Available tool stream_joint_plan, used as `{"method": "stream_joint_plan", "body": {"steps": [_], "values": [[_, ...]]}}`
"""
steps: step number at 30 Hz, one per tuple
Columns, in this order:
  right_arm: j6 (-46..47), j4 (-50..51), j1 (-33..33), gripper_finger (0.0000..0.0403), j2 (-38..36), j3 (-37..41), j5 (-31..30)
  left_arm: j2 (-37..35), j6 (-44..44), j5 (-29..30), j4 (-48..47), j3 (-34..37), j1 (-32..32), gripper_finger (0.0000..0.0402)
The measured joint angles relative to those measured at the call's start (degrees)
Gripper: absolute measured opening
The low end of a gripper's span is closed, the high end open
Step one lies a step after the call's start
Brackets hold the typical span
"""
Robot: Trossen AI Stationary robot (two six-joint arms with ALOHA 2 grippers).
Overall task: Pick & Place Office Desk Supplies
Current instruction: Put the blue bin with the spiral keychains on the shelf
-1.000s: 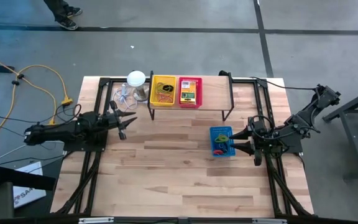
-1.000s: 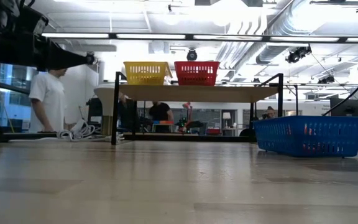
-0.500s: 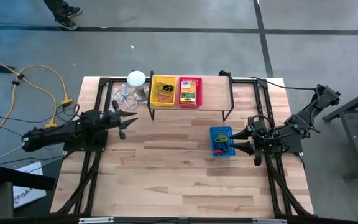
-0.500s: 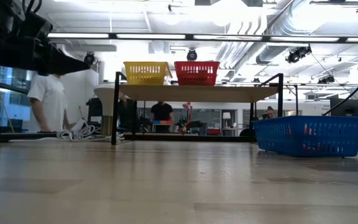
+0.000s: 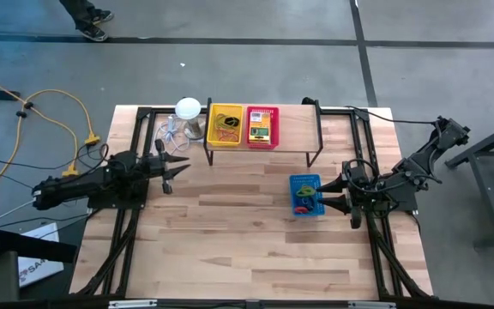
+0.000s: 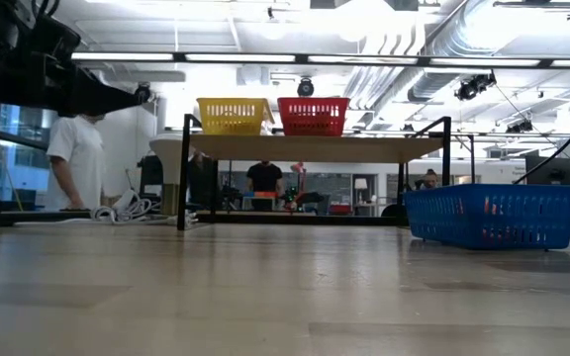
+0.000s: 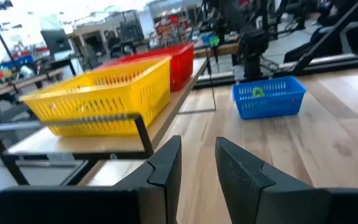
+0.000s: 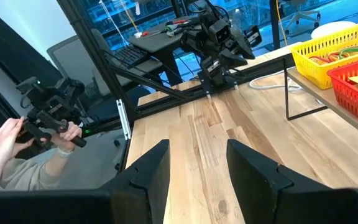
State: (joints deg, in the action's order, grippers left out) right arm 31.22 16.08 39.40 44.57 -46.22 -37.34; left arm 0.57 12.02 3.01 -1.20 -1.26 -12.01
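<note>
Gaping empty, left pincer (image 5: 172, 167) beside yellow basket (image 5: 225, 125), fingers apart.

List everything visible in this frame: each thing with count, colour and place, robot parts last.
yellow basket: one, yellow, on the shelf, holding rubber bands.
red basket: one, red, beside the yellow basket, holding a card box.
blue basket: one, blue, on the table by the right gripper, small items inside.
shelf: one, black-framed, at the table's far edge.
white round-topped object: one, white, left of the yellow basket.
people: several, beyond the table, one holding a controller.
left gripper: open, empty, near the shelf's left end.
right gripper: open, empty, at the blue basket.
</note>
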Motion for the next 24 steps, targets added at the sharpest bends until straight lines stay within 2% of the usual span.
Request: {"method": "stream_joint_plan", "body": {"steps": [24], "values": [[0.0, 0.0, 0.0, 0.0146, 0.0, 0.0, 0.0, -0.4, -0.9, -1.4, -0.3, 0.0, 0.0, 0.0093]]}}
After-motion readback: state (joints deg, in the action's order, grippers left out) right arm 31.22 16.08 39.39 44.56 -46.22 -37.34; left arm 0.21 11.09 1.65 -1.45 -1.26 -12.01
